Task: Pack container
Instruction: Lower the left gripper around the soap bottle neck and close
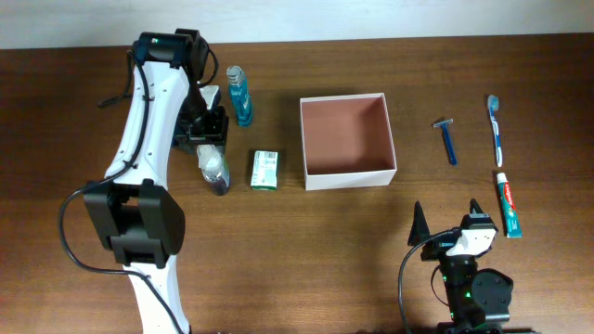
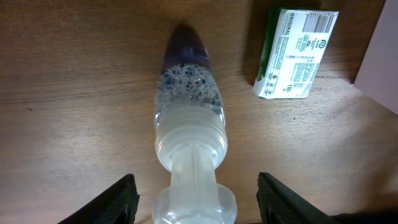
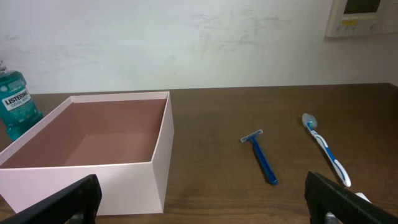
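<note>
The left gripper (image 2: 196,186) hangs over a see-through plastic bottle (image 2: 189,112) standing upright. Its jaws are partly open on each side of the round neck, probably so it can pinch the bottle and lift it. The square white cardboard box (image 1: 351,178) sits open and empty in the middle of the wooden table (image 1: 371,264), reddish-brown inside. The right gripper (image 1: 447,213) is near it, jaws apart, holding nothing.

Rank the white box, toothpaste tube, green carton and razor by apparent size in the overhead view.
1. White box.
2. Toothpaste tube and green carton: roughly alike, one longer, one wider.
3. Razor.
</note>
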Controlling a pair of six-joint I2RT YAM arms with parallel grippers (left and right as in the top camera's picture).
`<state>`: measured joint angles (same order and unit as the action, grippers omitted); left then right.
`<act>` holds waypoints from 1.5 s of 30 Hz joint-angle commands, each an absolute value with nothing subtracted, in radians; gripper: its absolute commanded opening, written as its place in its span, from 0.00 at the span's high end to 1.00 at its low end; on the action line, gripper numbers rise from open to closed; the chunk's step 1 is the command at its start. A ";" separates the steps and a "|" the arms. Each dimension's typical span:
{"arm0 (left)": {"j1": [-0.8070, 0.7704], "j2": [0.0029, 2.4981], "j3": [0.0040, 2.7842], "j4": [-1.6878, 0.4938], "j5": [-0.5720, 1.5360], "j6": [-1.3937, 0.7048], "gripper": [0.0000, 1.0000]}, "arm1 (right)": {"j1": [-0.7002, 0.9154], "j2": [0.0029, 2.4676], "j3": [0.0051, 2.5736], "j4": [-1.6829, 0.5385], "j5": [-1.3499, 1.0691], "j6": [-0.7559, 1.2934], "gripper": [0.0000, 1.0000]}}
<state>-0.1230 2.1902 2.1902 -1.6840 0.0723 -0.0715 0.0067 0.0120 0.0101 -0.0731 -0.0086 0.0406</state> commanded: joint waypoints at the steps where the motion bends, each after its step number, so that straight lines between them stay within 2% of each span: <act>1: -0.121 2.193 2.207 -1.688 0.101 -0.082 0.37 | -0.001 0.004 0.006 -0.078 -0.018 0.033 0.01; 22: -0.121 2.194 2.195 -1.688 0.035 -0.081 0.37 | -0.001 0.004 0.006 -0.078 -0.018 0.034 0.01; 45: -0.122 2.194 2.140 -1.688 0.062 -0.077 0.37 | -0.001 0.004 0.006 -0.078 -0.018 0.033 0.01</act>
<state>-0.1230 2.1902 2.1567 -1.6844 0.0669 -0.0719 0.0067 0.0120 0.0101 -0.0731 -0.0086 0.0402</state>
